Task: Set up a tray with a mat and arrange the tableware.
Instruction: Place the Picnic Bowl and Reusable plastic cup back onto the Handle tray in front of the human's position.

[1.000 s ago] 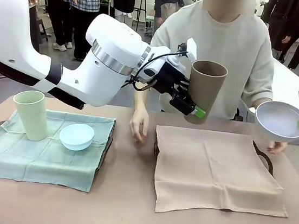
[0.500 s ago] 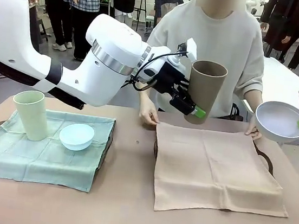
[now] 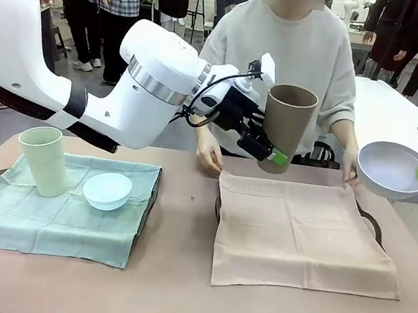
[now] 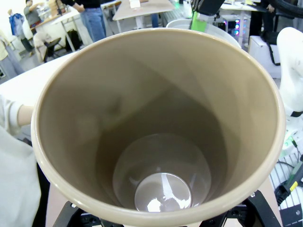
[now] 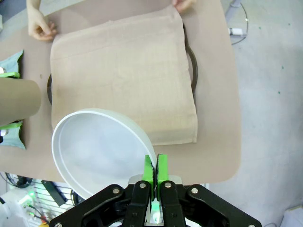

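The tan mat lies bare and open from above. The person's 2 hands pinch its far corners, blocking that edge; the near edge stands unobstructed.

My left arm reaches across the middle, wrist turned sideways, and my left gripper hangs above the table, clamped on the brown tumbler. My right gripper hovers high at the right edge, pinching the whitish bowl by its rim.

right claw pinches whitish bowl rim | beige mat below | person's hands at far corners
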Tool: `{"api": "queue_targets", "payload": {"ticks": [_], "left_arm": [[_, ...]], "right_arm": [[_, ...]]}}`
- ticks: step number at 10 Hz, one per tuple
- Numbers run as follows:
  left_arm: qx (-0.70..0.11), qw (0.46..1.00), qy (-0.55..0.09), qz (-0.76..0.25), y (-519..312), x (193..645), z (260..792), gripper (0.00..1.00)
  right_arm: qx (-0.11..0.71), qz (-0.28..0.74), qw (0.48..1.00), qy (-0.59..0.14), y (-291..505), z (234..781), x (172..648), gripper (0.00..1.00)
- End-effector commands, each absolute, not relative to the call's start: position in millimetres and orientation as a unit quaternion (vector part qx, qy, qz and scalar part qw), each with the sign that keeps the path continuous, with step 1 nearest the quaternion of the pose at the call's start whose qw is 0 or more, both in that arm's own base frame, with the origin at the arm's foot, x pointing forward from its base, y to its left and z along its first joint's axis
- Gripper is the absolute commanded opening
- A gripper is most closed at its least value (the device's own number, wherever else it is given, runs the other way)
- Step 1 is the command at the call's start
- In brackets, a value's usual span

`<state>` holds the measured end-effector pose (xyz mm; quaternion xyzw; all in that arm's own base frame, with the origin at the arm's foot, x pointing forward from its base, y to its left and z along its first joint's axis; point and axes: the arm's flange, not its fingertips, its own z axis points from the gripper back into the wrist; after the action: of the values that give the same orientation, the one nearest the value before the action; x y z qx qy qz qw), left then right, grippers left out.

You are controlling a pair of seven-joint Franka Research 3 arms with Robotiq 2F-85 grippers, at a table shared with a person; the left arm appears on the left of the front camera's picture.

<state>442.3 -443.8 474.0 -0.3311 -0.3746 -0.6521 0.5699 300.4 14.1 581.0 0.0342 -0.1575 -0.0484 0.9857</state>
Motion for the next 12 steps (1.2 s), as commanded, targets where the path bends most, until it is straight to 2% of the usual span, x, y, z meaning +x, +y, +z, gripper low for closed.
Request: {"api": "queue_targets", "payload": {"ticks": [1,3,4,8,12], "left_arm": [[-0.334,0.561,-0.377,-0.656,-443.5,440.8,475.8,0.00],[-0.334,0.561,-0.377,-0.656,-443.5,440.8,475.8,0.00],[-0.331,0.570,-0.375,-0.652,-443.9,442.3,474.0,0.81],[-0.386,0.550,-0.371,-0.641,-436.0,463.4,382.9,0.81],[-0.409,0.512,-0.371,-0.658,-442.1,460.2,335.3,0.81]], "right_arm": [[0.035,-0.051,0.985,-0.161,12.5,580.0,301.9,0.00],[0.035,-0.051,0.985,-0.161,12.5,580.0,301.9,0.00],[0.034,-0.048,0.986,-0.158,14.1,581.0,300.4,0.04],[0.048,-0.035,0.992,-0.111,13.7,483.2,338.1,0.04],[0.088,-0.051,0.993,-0.058,22.0,432.6,367.3,0.04]]}}
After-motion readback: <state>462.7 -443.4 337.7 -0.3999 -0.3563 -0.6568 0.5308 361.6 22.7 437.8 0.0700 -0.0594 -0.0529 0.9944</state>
